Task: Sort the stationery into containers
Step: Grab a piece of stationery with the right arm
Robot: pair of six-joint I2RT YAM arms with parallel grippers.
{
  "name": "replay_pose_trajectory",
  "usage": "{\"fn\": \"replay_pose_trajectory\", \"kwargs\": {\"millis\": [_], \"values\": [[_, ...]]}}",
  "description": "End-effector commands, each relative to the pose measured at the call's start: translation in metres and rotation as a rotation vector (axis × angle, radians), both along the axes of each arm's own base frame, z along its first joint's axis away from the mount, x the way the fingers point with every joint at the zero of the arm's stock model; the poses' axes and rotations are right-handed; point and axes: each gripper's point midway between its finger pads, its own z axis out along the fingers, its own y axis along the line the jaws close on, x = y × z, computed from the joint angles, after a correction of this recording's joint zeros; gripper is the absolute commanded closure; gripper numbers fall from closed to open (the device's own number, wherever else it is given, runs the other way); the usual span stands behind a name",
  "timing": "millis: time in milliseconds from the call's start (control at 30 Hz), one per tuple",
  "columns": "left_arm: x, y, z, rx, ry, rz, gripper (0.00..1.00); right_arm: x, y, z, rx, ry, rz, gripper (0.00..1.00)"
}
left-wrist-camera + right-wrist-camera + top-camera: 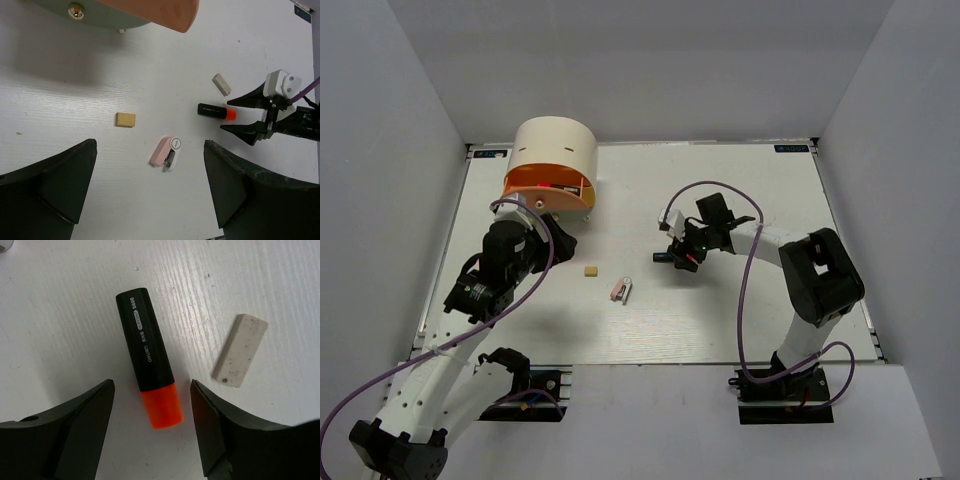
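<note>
Orange-capped marker [150, 372] between wide-open right claw [151, 390] | left claw [150, 145] wide, empty

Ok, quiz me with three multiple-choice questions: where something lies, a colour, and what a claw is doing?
1. Where is the grey eraser? A) on the table beside the marker B) in a drawer C) in a claw
2. The marker's cap is: A) green B) orange C) pink
3. The right gripper is: A) shut on the marker B) open, straddling the marker C) shut, empty
Answers: 1 A, it lies on the table by the marker; 2 B, the cap is orange; 3 B, its fingers stand clear either side.
</note>
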Motion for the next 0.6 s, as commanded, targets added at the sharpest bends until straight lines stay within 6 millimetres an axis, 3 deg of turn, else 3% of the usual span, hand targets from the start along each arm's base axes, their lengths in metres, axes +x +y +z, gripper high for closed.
{"fn": "replay_pose_trajectory", "kwargs": {"millis": [0, 200, 367, 433, 567], "values": [[-0.002, -0.003, -0.002, -0.009, 0.006, -0.012, 0.02, 0.006, 0.011, 0.004, 0.016, -0.022, 0.045, 0.33], [-0.001, -0.001, -0.002, -0.005, 0.005, -0.004, 0.01, 0.004, 0.008, -0.002, -0.008, -0.023, 0.061, 0.40], [-0.002, -0.001, 0.000, -0.016, -0.002, 0.001, 0.01, -0.005, 0.005, -0.007, -0.022, -0.008, 0.070, 0.66], [-0.002, -0.001, 0.000, -0.016, -0.002, 0.001, 0.01, -0.006, 0.006, 0.001, -0.008, -0.017, 0.074, 0.73], [-0.001, -0.001, -0.001, -0.017, -0.003, 0.001, 0.01, -0.008, 0.013, 0.028, 0.049, -0.017, 0.061, 0.97]]}}
